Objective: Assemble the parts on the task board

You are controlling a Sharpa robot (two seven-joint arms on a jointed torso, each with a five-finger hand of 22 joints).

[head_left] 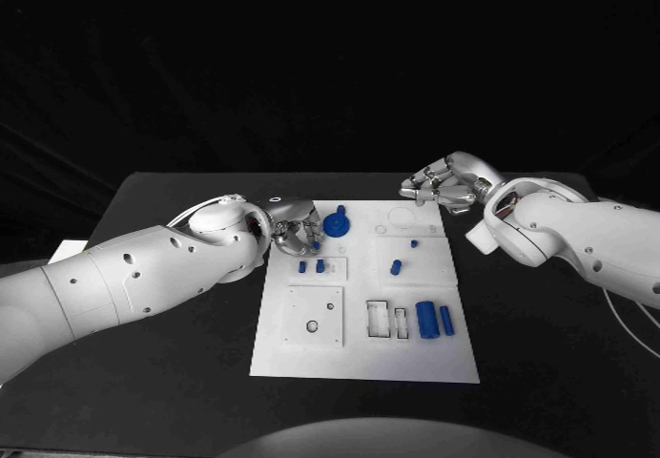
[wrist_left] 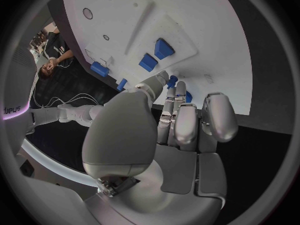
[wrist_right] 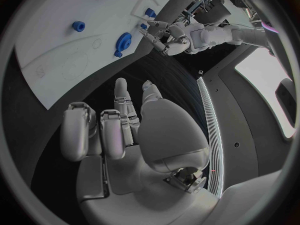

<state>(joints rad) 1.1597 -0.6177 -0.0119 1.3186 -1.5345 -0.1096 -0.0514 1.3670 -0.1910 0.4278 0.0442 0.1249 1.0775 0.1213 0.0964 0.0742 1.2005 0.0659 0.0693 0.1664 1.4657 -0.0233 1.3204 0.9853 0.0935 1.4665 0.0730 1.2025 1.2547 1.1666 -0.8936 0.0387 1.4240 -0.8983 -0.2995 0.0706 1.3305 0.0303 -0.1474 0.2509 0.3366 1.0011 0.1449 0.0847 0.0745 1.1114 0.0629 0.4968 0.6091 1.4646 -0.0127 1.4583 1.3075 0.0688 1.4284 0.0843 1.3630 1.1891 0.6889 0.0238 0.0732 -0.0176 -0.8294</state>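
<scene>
Beside the blue gear (head_left: 340,225), left hand (head_left: 290,229) and right hand (head_left: 443,183), the left shut, the right part open, empty.

A flat black matte surface (head_left: 165,382) carries the scene, wide and dark, running back to a straight far edge. Lying directly on it, roughly at its middle, is a white rectangular plastic task board (head_left: 363,358), set flat with its long sides running away from the robot. The board's near edge stops well short of the surface's front. A bare strip of the dark surface (head_left: 550,324) shows on each side of the board. At the surface's left edge a small pale flat corner (head_left: 69,251) shows, partly hidden by the white arm; what it is cannot be told. The board (wrist_left: 206,15) also lies flat in the left wrist view.
</scene>
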